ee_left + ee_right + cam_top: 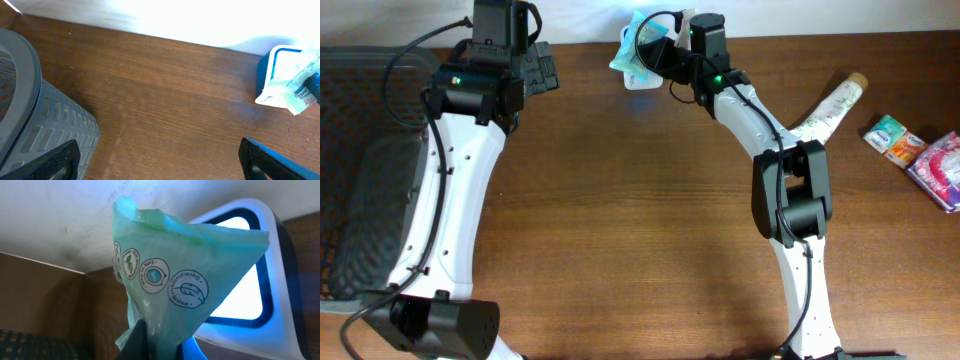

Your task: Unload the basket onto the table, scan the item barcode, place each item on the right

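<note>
The right claw (658,52) is reaching to the far edge of the desk (640,220), its jaws pressed together on the lower corner of a green pouch (175,280). It is holding the pouch up off the desk, right in front of the scanner (265,255), whose window is glowing bright white inside a blue rim. In the right wrist view the pouch is covering the left part of that window. A row of round printed seals is facing the camera, and I cannot make out a barcode on the side that is showing. From above, the pouch is hanging at the middle of the far edge, just over the scanner.

The left claw (160,165) is hanging spread wide and gripping nothing. It is hovering over bare wood near the far edge, to the left of the scanner and apart from it.

A grey mesh basket (360,170) is standing at the left edge of the desk. Near the right edge a pale tube (832,108) is lying at a slant, and a few small colourful packets (895,138) are lying just beyond it.
</note>
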Robot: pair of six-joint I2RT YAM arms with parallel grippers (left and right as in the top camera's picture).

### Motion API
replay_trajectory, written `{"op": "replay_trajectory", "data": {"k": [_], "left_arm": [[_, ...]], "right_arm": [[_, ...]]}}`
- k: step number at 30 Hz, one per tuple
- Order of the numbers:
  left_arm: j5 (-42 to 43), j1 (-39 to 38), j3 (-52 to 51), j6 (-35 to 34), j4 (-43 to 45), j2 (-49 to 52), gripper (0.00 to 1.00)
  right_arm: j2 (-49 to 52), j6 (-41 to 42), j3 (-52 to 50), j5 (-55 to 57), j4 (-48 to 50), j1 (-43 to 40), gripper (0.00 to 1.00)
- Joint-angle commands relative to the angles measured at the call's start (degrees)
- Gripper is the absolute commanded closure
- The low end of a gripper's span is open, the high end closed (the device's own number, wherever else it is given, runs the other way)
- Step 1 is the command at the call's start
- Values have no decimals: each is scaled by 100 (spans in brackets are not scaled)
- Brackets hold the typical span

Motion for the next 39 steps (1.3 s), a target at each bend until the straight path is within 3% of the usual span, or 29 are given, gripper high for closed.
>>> {"op": "replay_trajectory", "data": {"k": [1, 5, 7, 10, 13, 15, 16, 18, 20, 25, 29, 32, 35, 36, 39], "left_arm": [[-39, 15, 22, 66, 7, 0, 1], [-39, 15, 22, 66, 7, 0, 1], [-39, 13, 22, 66, 7, 0, 1], [-39, 13, 22, 66, 7, 0, 1], [-39, 15, 22, 66, 7, 0, 1], [-39, 15, 22, 66, 7, 0, 1], [-37, 13, 20, 66, 7, 0, 1], [-37, 13, 22, 66, 7, 0, 1], [-37, 13, 22, 66, 7, 0, 1], [-39, 13, 22, 68, 7, 0, 1], [-39, 15, 22, 68, 7, 0, 1], [-39, 15, 22, 68, 7, 0, 1], [-39, 13, 20, 66, 7, 0, 1], [-39, 13, 22, 66, 7, 0, 1], [-39, 15, 22, 66, 9, 0, 1]], "right_arm": [[11, -63, 225, 0, -26, -35, 96], [-601, -363, 225, -372, -625, -914, 96], [-1023, -505, 225, -404, -1502, -1556, 96], [-1272, -813, 225, -455, -3560, -3077, 96], [-1272, -2341, 225, -417, -5386, -4343, 96], [-1272, -3034, 223, -382, -6002, -4765, 96], [-1272, -3182, 223, 247, -6389, -5031, 96], [-1270, -3532, 223, 511, -6535, -5069, 78], [-1270, -3827, 223, 494, -6616, -4966, 81], [-1545, -3827, 225, 498, -7095, -4769, 62], [-3213, -3952, 223, 496, -8085, -4752, 36], [-4645, -4153, 70, 496, -8802, -4712, 32], [-6041, -4212, -807, 496, -8826, -4382, 28], [-6561, -4207, -1237, 496, -8802, -4229, 0], [-7600, -4179, -2391, 494, -8915, -3912, 1]]}}
